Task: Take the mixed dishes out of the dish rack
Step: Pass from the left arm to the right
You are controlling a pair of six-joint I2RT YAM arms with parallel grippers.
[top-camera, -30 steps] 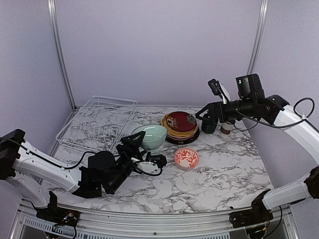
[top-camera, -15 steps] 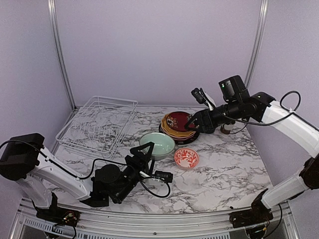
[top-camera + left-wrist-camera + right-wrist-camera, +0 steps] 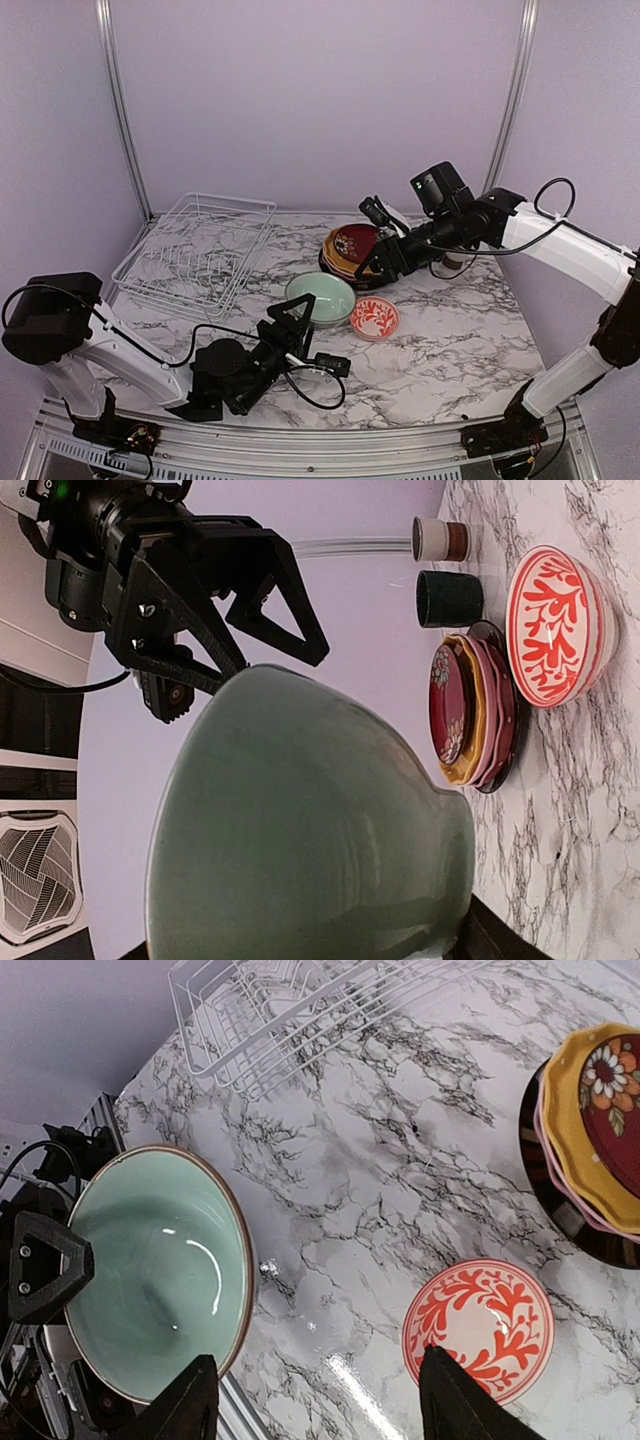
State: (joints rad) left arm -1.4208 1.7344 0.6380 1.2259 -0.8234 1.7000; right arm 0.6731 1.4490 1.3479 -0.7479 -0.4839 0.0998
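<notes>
A second ago my left hand (image 3: 296, 316) held the green bowl (image 3: 320, 298) up high and tipped, close to the dish rack (image 3: 195, 250). Now the green bowl is lower and nearer to my side, with its open top facing up. It is just beside the little red and white bowl (image 3: 374, 317), which has not moved. My left hand is clenched on the green bowl's near rim, the same as before. The foot of the green bowl is well above the counter (image 3: 450, 340). My right hand (image 3: 318, 1360) was far off to the right a second ago, up by the mug (image 3: 448, 598). Now it has swung left and hangs over the counter, by the near edge of the plates (image 3: 352, 252). Its two fingers are spread apart and there is nothing between them. The green bowl is pale green, smooth and shiny inside, with a thin brown line round the rim. It is wide at the top and goes down to a small round foot. The plates are in one stack at the back of the counter. The dark red one with flowers is on top, then the wavy yellow one, then a pink one, and a black one at the bottom. The mug is dark and stands to the right of the stack, and a pale cup (image 3: 440, 539) with a brown band stands just beside it. The dish rack is white wire and sits at the back left of the counter, well apart from the green bowl.
</notes>
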